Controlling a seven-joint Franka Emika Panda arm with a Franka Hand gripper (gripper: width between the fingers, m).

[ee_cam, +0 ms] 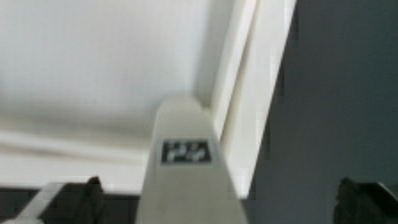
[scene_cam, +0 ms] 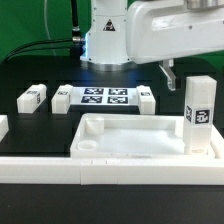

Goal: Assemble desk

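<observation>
The desk's white tray-like top lies near the front of the black table. One white square leg with a black-and-white tag stands upright at the top's corner on the exterior view's right. My gripper hangs open just above that leg, and one silver-grey finger shows beside it. In the wrist view the leg rises between my two fingertips without touching either, so the gripper is open around it. Three loose legs lie at the back.
The marker board lies flat between the loose legs, in front of the robot base. A long low white border wall runs along the front. Another white piece sits at the exterior view's left edge.
</observation>
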